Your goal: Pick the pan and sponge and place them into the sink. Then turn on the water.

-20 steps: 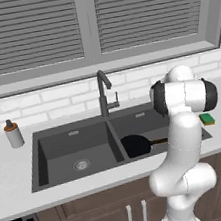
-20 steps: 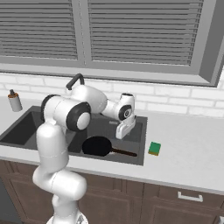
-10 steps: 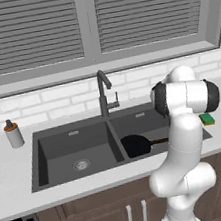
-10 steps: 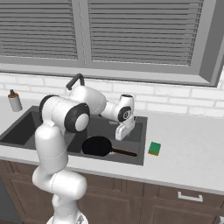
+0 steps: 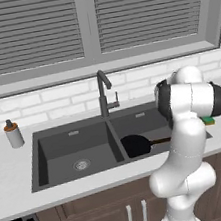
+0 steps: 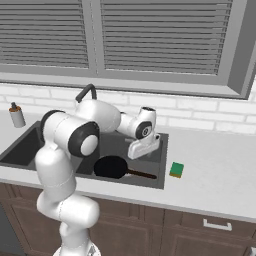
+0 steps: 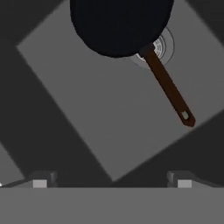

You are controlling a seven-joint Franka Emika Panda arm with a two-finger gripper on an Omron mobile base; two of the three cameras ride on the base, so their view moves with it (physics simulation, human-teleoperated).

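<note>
- The gripper [image 7: 112,180] hangs above the right basin of the sink [image 6: 161,162], pointing down into it. Its two fingertips [image 7: 40,179] stand wide apart, with nothing between them and nothing touching them.
- In the right base view the gripper [image 6: 141,151] sits over the far right part of the right basin, on the near side of the back rim.
- The frying pan [image 7: 120,24] lies on the basin floor ahead of the gripper in the hand view, apart from both fingertips. Its round black bowl partly covers the metal drain [image 7: 162,46].
- The pan's long handle [image 7: 168,87] runs from the bowl toward the right fingertip side and ends short of the fingers. Bare basin floor lies between the handle end and the gripper.
- In the base views the frying pan [image 6: 111,166] rests in the near part of the right basin, below and toward the robot from the gripper.
- The sponge [image 6: 176,169] lies green side up on the countertop [image 6: 215,165], just beside the sink's right rim and to the right of the gripper.
- The gooseneck faucet [image 5: 103,91] stands behind the divider between the basins, to the left of the gripper. No water shows at its spout.
- A soap bottle [image 5: 13,134] stands on the counter left of the sink, well apart from the gripper.
</note>
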